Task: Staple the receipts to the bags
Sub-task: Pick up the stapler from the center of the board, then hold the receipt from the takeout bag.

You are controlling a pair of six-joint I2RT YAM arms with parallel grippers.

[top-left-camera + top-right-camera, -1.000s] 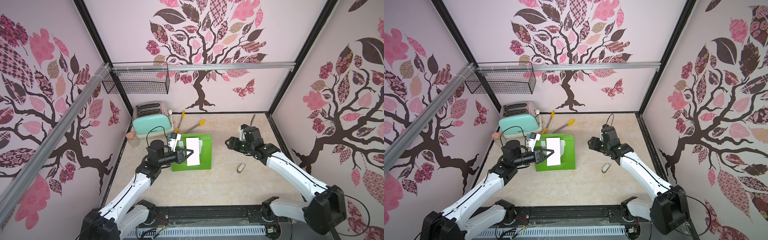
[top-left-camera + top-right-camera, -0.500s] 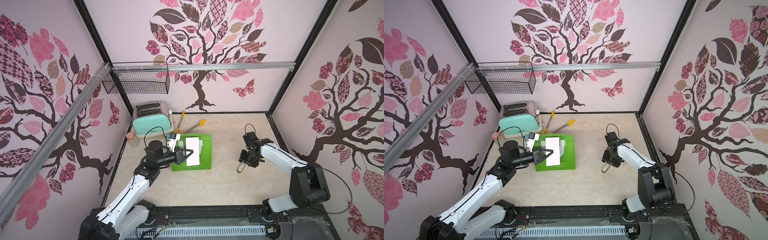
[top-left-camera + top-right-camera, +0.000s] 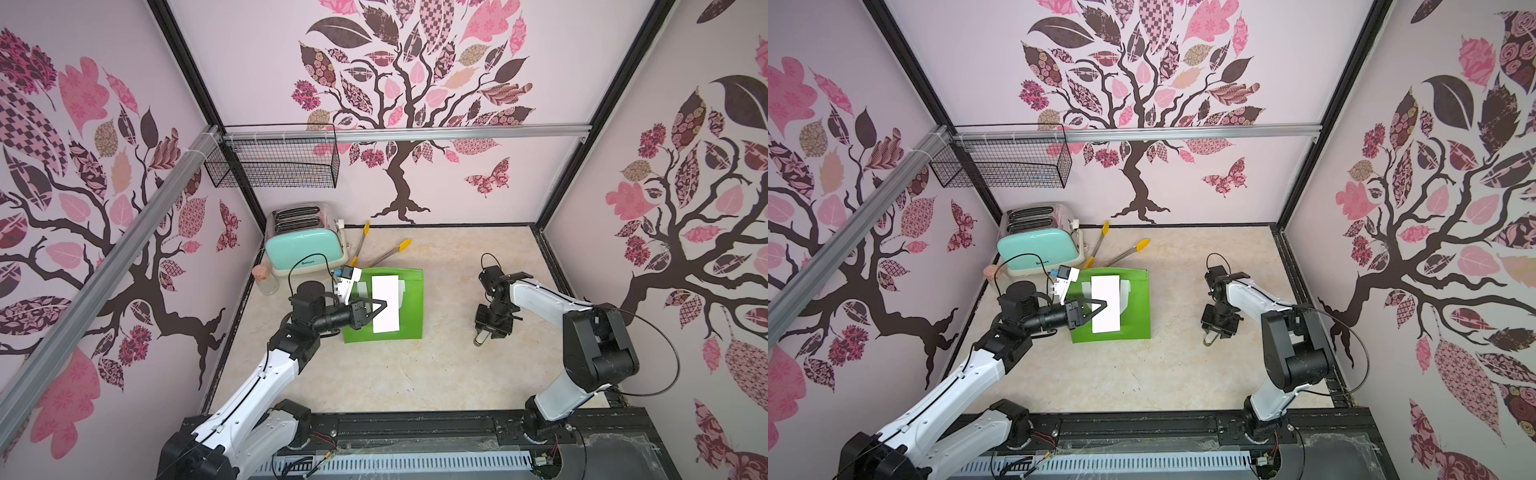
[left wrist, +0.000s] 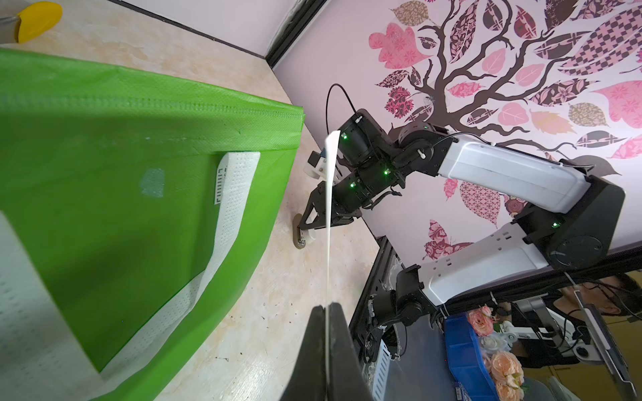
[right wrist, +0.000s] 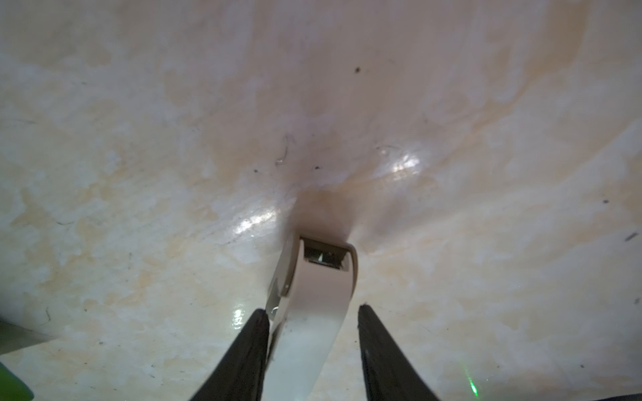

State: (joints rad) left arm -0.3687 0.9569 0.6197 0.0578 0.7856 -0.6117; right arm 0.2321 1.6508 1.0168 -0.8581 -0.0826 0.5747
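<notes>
Receipt [image 3: 386, 291] floats flat high over the green bag [image 3: 412, 309], pinched tight by the left gripper [image 4: 326, 309], while well off to its right the right gripper [image 5: 311, 309] stands over the stapler [image 5: 321, 277], fingers spread along its long sides, one touching.

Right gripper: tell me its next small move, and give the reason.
Probably close the right gripper on the stapler. In the right wrist view the stapler lies on the table between the jaws, with a gap showing at one finger, so it is not gripped yet. The left gripper pinches the receipt over the bag.
</notes>
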